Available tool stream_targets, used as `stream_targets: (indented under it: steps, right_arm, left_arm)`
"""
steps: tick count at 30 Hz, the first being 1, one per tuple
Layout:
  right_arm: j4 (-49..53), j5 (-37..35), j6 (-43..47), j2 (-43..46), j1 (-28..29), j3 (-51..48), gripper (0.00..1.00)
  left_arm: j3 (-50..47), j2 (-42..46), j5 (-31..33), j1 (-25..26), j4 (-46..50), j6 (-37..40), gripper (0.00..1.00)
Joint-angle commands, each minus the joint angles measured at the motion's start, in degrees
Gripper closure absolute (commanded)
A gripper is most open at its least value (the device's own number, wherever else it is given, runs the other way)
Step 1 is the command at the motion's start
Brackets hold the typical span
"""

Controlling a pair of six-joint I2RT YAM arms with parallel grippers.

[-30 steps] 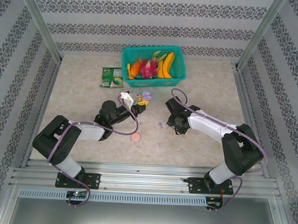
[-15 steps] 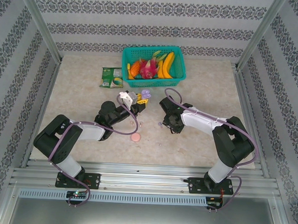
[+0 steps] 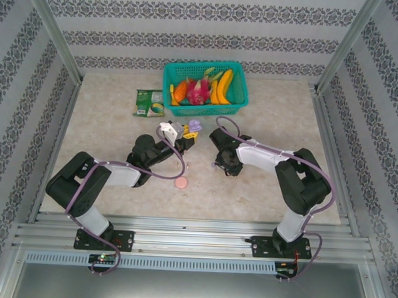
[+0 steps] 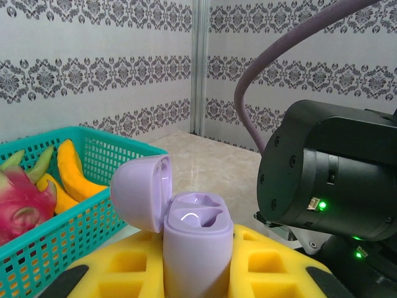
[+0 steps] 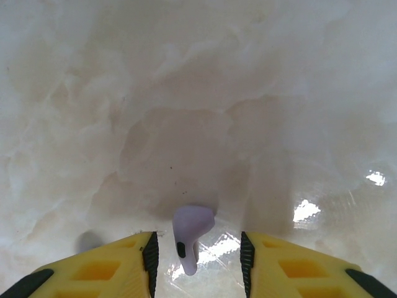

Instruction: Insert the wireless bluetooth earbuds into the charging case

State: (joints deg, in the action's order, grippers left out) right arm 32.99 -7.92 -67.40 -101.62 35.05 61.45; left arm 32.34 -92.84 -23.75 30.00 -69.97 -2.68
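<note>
— Which arm takes it?
— My right. On the surface (image 5: 260,93), right of the charging case (image 4: 195,233) that my left end effector (image 4: 198,264) clamps lid up, my right end effector (image 5: 198,245) straddles the lilac earbud (image 5: 191,226), jaws apart, stem pointing back toward my wrist.
— Room?
— Bare marble around it.

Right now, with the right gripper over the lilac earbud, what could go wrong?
1. The earbud lies on the glossy table, nearer one finger of the open right gripper. Closing may push it sideways or pinch only its stem.
2. The right arm is close to the open case that the left gripper holds. A careless swing could knock the lid.
</note>
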Motion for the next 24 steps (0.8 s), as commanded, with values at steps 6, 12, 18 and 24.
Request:
stream_targets:
  steps: [6,12,18,24]
  right_arm:
    - [1.02,-0.79,0.89,-2.17,-0.05,1.06,0.65]
    - [0.93,-0.55,4.22,-2.25,-0.72,0.73,0.73]
    - [0.38,1.37,14.05,-2.78,-1.57,1.85,0.76]
    - [3.02,2.75,24.35,-4.62,-1.83,4.95,0.76]
  left_arm:
    - [-0.04,-0.55,-0.52,0.33,-4.45,-1.98,1.00]
    - [0.09,-0.51,-0.59,0.32,-4.39,-2.33,1.00]
    - [0.35,-0.67,-0.67,0.37,-4.12,-2.62,1.00]
    - [0.80,-1.03,-0.76,0.33,-4.03,-3.12,1.00]
